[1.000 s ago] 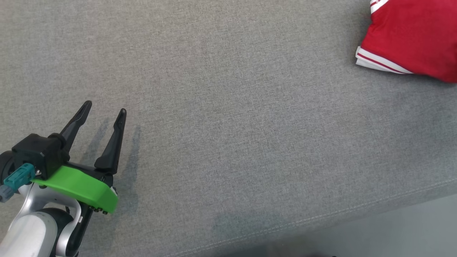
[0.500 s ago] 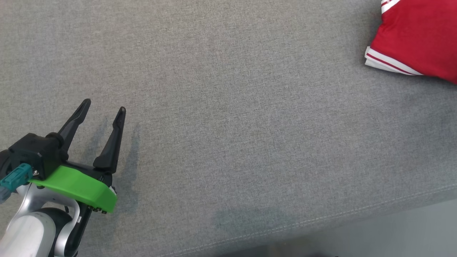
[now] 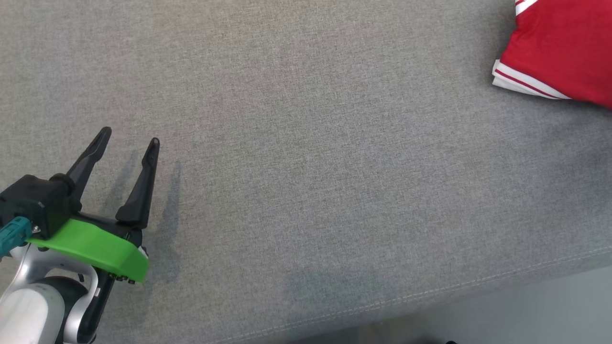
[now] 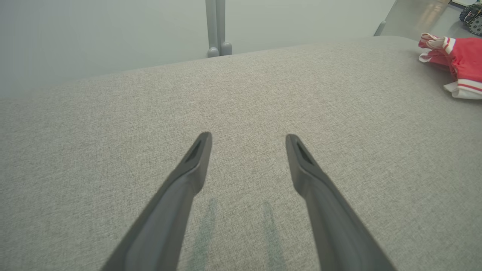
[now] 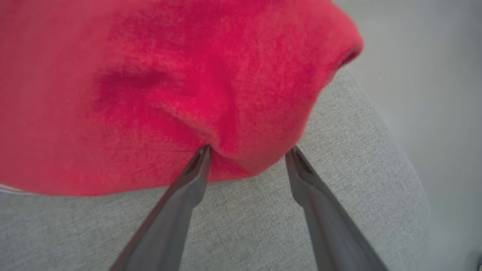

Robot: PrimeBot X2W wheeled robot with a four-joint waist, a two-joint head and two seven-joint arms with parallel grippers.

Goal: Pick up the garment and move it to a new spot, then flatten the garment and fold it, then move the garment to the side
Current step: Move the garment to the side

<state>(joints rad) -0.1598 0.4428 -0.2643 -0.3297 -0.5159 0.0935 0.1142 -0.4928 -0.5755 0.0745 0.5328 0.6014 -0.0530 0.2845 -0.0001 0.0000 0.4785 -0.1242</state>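
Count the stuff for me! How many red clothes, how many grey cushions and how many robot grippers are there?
Red garment: 1
Grey cushion: 1
Grippers: 2 (left gripper, right gripper)
Total: 4

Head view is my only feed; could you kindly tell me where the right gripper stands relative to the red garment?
Observer: The right gripper is at the red garment, open jaws straddling a bulge in its near edge.
Operator: Has it gripped the cloth?
Observer: No; the jaws are wide apart, one fingertip seemingly touching the fabric.
Operator: What lies beyond the garment?
Observer: The grey cushion rounds off into a corner just past it.
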